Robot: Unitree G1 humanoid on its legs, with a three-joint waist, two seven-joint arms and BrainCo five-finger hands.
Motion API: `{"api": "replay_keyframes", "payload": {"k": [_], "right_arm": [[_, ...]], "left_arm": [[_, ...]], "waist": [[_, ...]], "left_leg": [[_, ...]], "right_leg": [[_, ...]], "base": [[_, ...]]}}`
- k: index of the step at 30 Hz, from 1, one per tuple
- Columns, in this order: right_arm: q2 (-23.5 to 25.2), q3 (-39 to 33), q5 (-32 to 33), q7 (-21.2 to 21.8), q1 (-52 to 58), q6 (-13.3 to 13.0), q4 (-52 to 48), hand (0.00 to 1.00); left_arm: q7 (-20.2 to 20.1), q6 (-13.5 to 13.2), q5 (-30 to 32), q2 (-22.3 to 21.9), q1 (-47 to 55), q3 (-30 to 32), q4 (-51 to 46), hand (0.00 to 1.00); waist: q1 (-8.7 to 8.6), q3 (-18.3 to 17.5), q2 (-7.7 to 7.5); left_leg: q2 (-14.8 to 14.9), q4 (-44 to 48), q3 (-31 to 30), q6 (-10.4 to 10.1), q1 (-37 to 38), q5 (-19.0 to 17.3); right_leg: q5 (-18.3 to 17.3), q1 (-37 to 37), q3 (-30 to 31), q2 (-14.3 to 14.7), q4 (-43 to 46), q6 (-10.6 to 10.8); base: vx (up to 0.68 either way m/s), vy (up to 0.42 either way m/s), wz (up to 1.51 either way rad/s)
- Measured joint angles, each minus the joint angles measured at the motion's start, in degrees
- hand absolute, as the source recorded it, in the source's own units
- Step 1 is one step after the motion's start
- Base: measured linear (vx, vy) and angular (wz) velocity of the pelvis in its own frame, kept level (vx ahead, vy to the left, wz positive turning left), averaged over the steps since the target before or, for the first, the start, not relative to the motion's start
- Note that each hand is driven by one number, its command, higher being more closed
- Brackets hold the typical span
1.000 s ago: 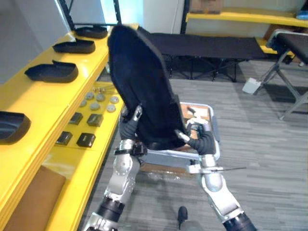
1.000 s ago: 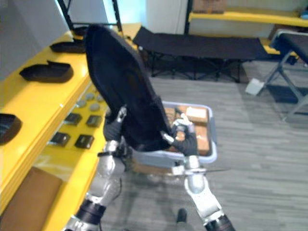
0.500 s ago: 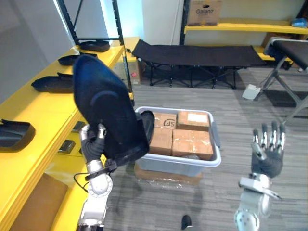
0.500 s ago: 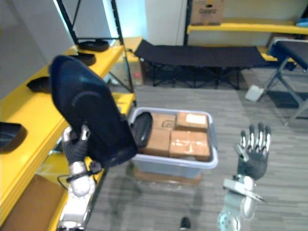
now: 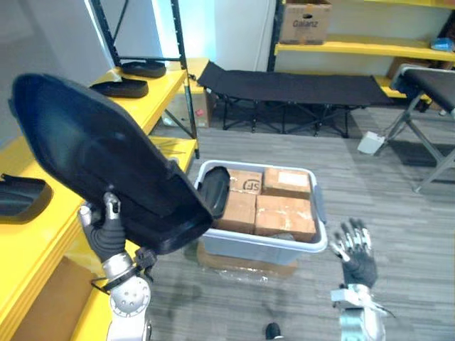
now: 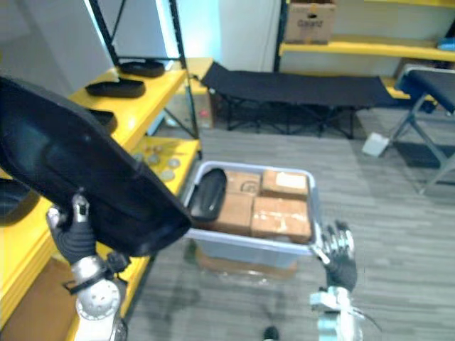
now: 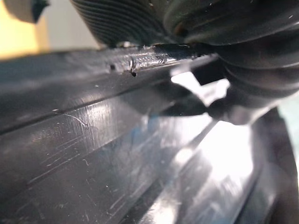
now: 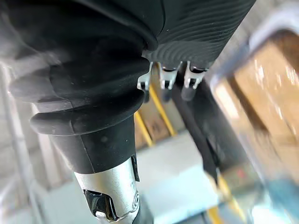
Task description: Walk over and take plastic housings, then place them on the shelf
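A large black plastic housing (image 5: 99, 160) hangs tilted over the edge of the yellow shelf (image 5: 43, 153), hollow side up. My left hand (image 5: 105, 231) is shut on its lower edge from beneath. Up close its glossy scratched wall (image 7: 93, 154) runs past that hand's cover. A second, smaller black housing (image 5: 213, 190) leans in the left end of the grey bin (image 5: 316, 234). My right hand (image 5: 355, 259) floats open to the right of the bin, holding nothing, and its straight fingers (image 8: 163, 77) point past the bin's rim.
Brown cardboard boxes (image 5: 284, 213) fill the bin, which stands on a brown cardboard box on the grey floor. More black housings (image 5: 119, 88) lie along the yellow shelf, one (image 5: 21, 195) near my left hand. A black folding cot (image 5: 291, 89) and further yellow racks (image 5: 370, 48) stand behind.
My left hand has swung the large housing left over the shelf and tilted it flatter. My right hand, off the housing since a second ago, has dropped lower beside the bin.
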Motion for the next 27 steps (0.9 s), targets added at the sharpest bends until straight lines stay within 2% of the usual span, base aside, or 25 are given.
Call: {"api": "replay_keyframes", "payload": {"k": [1,2,4,7,8,10,12,16,19,21,22,23,24,25,27], "right_arm": [[-0.4,2.5,-0.1,0.1,-1.9,0.1,0.2,0.00],[-0.5,3.8,-0.3,0.2,-2.9,0.1,0.4,0.00],[-0.9,8.8,-2.6,0.2,-7.7,0.4,1.9,0.00],[-1.1,12.5,-5.7,-1.0,-11.6,0.9,4.6,0.00],[-1.2,13.9,-7.8,-2.8,-12.8,0.9,5.0,0.00],[-1.2,15.1,-9.7,-4.8,-14.7,0.9,5.0,0.00],[-1.0,15.8,-10.3,-6.4,-17.5,0.9,5.0,0.00],[-1.2,15.6,-9.9,-4.9,-18.8,0.9,5.0,0.00],[-1.5,15.6,-8.8,-2.7,-18.8,1.3,4.9,0.00],[-2.2,15.4,-8.2,-1.8,-18.8,2.0,4.7,0.00],[-2.4,13.8,-8.3,-1.9,-18.5,2.2,4.6,0.00],[-2.6,13.2,-8.3,-2.0,-18.4,2.2,4.6,0.00],[-3.1,12.9,-8.3,-2.3,-18.4,2.2,4.6,0.00],[-3.5,12.1,-9.1,-2.8,-18.4,2.2,4.7,0.00],[-2.8,11.9,-10.3,-2.8,-18.7,2.1,4.7,0.00]], "left_arm": [[1.2,0.7,0.9,-0.1,0.1,1.0,-1.4,1.00],[1.5,1.2,1.1,-0.2,0.3,1.6,-2.1,1.00],[2.6,2.5,2.5,-2.1,2.2,5.2,-4.6,1.00],[2.2,2.8,2.1,-3.7,4.6,8.6,-5.5,1.00],[1.5,2.7,1.5,-4.5,6.1,10.0,-5.9,1.00],[-0.4,1.9,-1.2,-5.1,8.4,11.7,-6.8,1.00],[-4.3,-0.4,-6.4,-5.6,10.6,14.4,-8.8,1.00],[-10.0,-4.0,-9.1,-6.2,12.1,16.3,-11.8,1.00],[-11.9,-4.4,-9.2,-6.2,12.8,17.1,-12.2,1.00],[-14.1,-4.9,-9.3,-6.1,12.5,17.2,-12.2,1.00],[-18.0,-6.1,-10.1,-5.8,12.0,17.3,-12.3,1.00],[-19.4,-6.7,-10.6,-5.8,11.9,17.3,-12.3,1.00],[-20.6,-7.2,-10.8,-5.8,11.6,17.3,-12.3,1.00],[-23.1,-8.0,-11.7,-5.5,11.8,17.6,-12.6,1.00],[-25.3,-8.6,-13.7,-3.9,11.5,18.0,-13.0,1.00]], "waist": [[0.91,0.0,0.10],[1.11,0.0,0.14],[2.99,-0.1,0.38],[5.83,-0.1,0.45],[7.42,-0.1,0.41],[8.98,-0.2,0.26],[10.78,-0.2,-0.16],[11.72,-0.6,-0.76],[11.58,-0.5,-0.65],[11.26,-0.5,-0.55],[10.28,-0.3,-0.51],[10.01,-0.2,-0.37],[10.18,0.0,-0.01],[11.48,0.3,0.20],[11.94,0.4,0.11]], "left_leg": [[0.0,0.0,-1.2,0.1,-0.7,0.2],[-0.1,0.1,-2.0,0.1,-1.2,0.4],[-0.5,0.3,-5.7,0.0,-3.0,1.3],[-0.9,0.3,-9.7,-0.2,-4.0,2.0],[-1.3,0.3,-11.3,-0.1,-4.1,2.0],[-2.2,0.3,-14.0,0.1,-4.5,2.1],[-3.0,0.1,-15.3,0.4,-5.1,2.2],[-3.6,0.3,-15.2,0.9,-5.0,2.0],[-3.8,2.2,-15.3,1.3,-6.0,1.0],[-4.4,4.6,-15.3,2.4,-7.9,0.1],[-3.7,6.7,-12.5,3.5,-10.3,0.4],[-3.2,7.2,-10.7,3.5,-11.0,0.9],[-3.1,7.2,-10.1,2.3,-11.0,1.8],[-4.6,5.9,-11.4,2.2,-10.9,2.9],[-6.4,3.8,-13.5,3.0,-10.9,4.1]], "right_leg": [[-0.1,0.0,-1.2,-0.1,0.0,0.0],[-0.2,0.1,-2.1,-0.2,0.0,-0.1],[-0.1,0.4,-5.7,-0.7,0.0,0.1],[-0.2,2.2,-10.1,-1.0,0.5,0.4],[-0.5,3.2,-12.0,-1.3,0.5,0.7],[-1.0,4.4,-14.7,-2.0,0.5,1.2],[-1.3,5.1,-16.3,-2.7,0.5,1.6],[-1.6,5.3,-16.3,-3.3,0.5,1.9],[-1.9,5.8,-17.0,-3.5,0.5,1.9],[-2.4,7.3,-20.2,-3.9,0.6,1.8],[-2.7,9.3,-25.0,-4.5,0.6,2.6],[-2.8,10.1,-26.7,-4.7,0.8,2.9],[-3.1,10.7,-28.1,-5.2,1.5,3.2],[-3.8,11.0,-29.2,-6.7,2.9,3.5],[-5.6,11.0,-29.7,-8.0,4.7,3.1]], "base": [[-0.02,-0.008,0.44],[0.00,-0.010,0.62],[0.03,0.000,0.78],[0.04,-0.005,0.77],[0.04,0.006,0.80],[0.02,0.028,0.73],[0.01,0.049,0.38],[0.00,0.043,0.03],[-0.01,0.008,0.06],[-0.01,0.033,0.82],[0.02,0.030,1.43],[0.04,0.024,1.48],[0.06,0.099,1.01],[0.06,0.135,0.76],[0.06,0.153,0.80]]}}
